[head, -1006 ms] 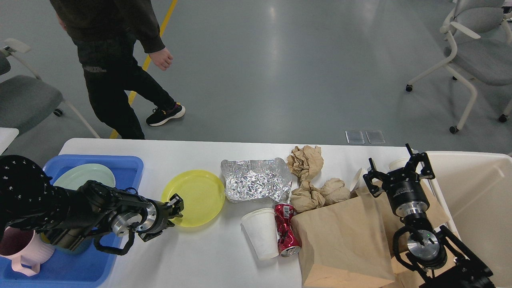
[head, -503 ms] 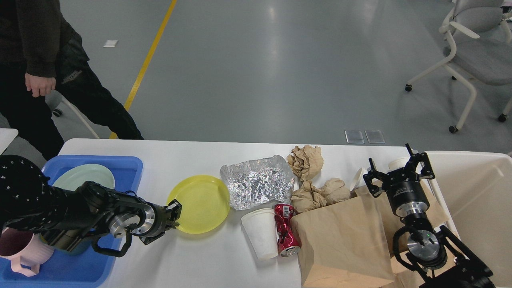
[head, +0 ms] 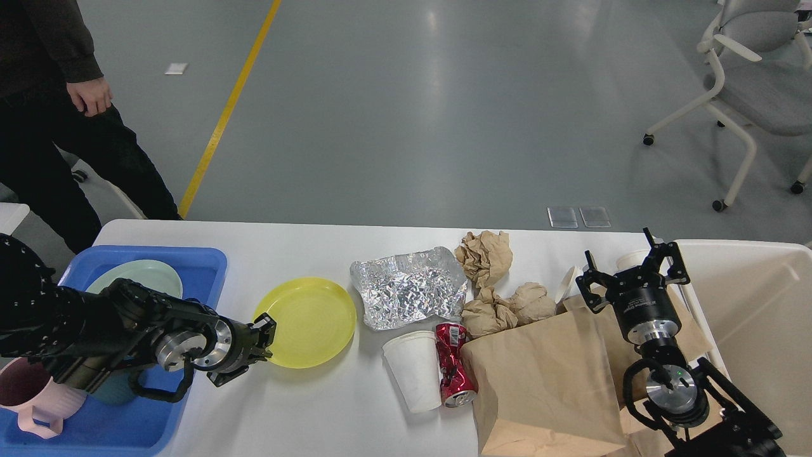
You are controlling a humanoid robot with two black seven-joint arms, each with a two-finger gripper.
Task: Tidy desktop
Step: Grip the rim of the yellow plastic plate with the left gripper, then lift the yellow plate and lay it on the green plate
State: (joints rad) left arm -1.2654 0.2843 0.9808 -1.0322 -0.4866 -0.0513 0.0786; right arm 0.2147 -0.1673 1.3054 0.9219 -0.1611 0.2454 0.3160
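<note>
While the desktop point(head: 317, 406) lies white and wide across the lower half of the head view, its right half is crowded with rubbish and its left end carries the blue tray point(head: 203, 260) at the near left corner. Against the right edge stands the cream bin point(head: 748, 304), with nothing visible inside it. Nearest it, the brown paper bag point(head: 545, 381) sprawls along the near edge, untouched over the last second, as do the crumpled paper balls point(head: 501, 304) and the foil sheet point(head: 412, 289), though the foil has shifted a little. The yellow plate point(head: 307, 320) is what has changed: it went rightward against the foil, and is now drawn back leftward toward the tray. The left gripper point(head: 263, 336) is clamped on the plate's near left rim and has retreated with it. That suggests the plate is headed for the tray. The right gripper point(head: 631, 270), fingers apart, hovers unmoved above the bag. The white cup point(head: 412, 371) and red can point(head: 453, 365) lie where they were.
</note>
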